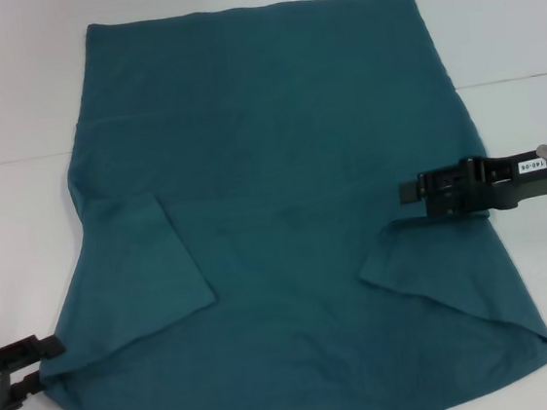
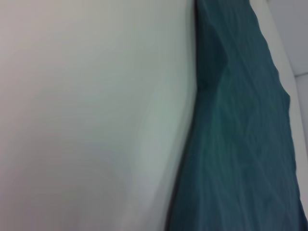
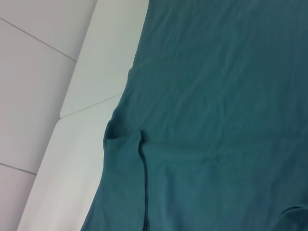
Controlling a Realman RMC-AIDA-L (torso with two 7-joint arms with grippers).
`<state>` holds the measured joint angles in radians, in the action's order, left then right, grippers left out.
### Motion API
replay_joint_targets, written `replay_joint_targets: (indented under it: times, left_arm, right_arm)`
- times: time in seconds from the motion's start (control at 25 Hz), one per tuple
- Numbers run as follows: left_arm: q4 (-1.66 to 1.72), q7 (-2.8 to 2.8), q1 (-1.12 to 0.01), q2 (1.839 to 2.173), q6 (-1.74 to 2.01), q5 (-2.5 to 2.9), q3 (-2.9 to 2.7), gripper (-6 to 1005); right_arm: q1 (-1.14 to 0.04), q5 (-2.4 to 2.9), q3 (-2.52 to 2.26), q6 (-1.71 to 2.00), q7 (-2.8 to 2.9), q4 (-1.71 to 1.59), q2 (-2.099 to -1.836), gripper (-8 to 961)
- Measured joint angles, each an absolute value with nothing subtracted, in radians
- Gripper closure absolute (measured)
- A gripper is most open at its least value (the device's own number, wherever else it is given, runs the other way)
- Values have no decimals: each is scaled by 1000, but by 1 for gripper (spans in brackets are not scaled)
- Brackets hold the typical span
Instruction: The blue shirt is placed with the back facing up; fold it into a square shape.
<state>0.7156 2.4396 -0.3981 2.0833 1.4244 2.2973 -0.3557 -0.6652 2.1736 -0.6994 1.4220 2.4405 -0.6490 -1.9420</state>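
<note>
Shirt: the large dark teal-blue cotton shirt (image 1: 282, 194) lay flat on the white table (image 1: 8, 96), plain side up, filling most of the head view from 12 o'clock down to 6 o'clock.
Sleeves: both short sleeves were folded inward over the body, one at about 8 o'clock, the other at about 4 o'clock, each showing a slanted hem edge.
Surface: mostly smooth cloth with faint creases; no lettering showed.
Hem: the straight edge lay at 12 o'clock; the near edge at 6 o'clock ran off the bottom of the view.
Left gripper: the black left gripper (image 1: 43, 358) sat at 8 o'clock, its fingers well parted at the shirt's outer edge; whether they pinched the cloth could not be told.
Right gripper: the black right gripper (image 1: 411, 191) reached in from 3 o'clock above the shirt's right side; how wide its fingers stood could not be told.
Wrist views: the left wrist view showed the shirt's edge (image 2: 240, 134) against the table (image 2: 96, 120); the right wrist view showed a folded sleeve seam on the cloth (image 3: 216, 96).
</note>
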Motion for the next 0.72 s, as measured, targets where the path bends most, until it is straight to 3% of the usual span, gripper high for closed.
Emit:
replay_joint_targets:
  times: [0.72]
  left_arm:
    - [722, 2455, -368, 2086, 1429, 2306, -332, 371]
  right_arm:
    - [-660, 2173, -697, 1420, 2440, -654, -1940, 285]
